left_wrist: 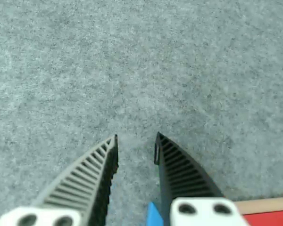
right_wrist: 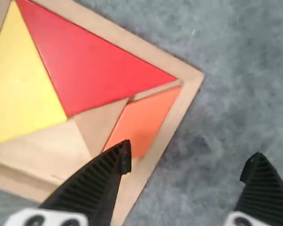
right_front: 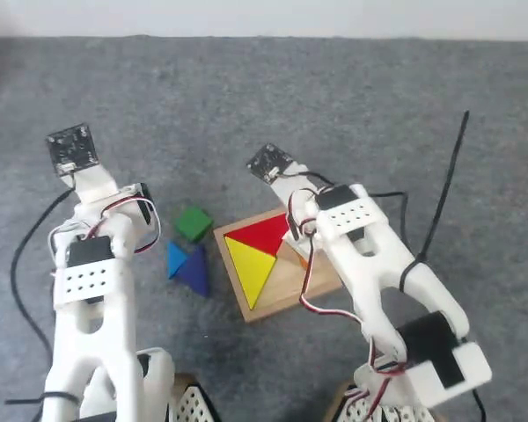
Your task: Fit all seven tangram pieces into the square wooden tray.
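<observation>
With both sets of jaws apart, the right gripper [right_wrist: 191,160] hangs over the orange wooden piece [right_wrist: 144,122] at a corner of the square wooden tray [right_front: 277,299], the left gripper [left_wrist: 136,139] over bare grey mat [left_wrist: 132,56], while the green wooden square [right_front: 193,223] just outside the tray looks light and rigid, best pinched across opposite edges.

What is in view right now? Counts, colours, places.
tray: 1, wooden, mid-table
red triangle: 1, red, in tray
yellow triangle: 1, yellow, in tray
orange piece: 1, orange, tray corner
green square: 1, green, mat, left of tray
blue triangle: 1, light blue, left of tray
dark piece: 1, dark blue, beside blue triangle
mat: 1, grey, under everything
left pincer: 1, black, open over mat
right pincer: 1, black, open over tray corner
</observation>
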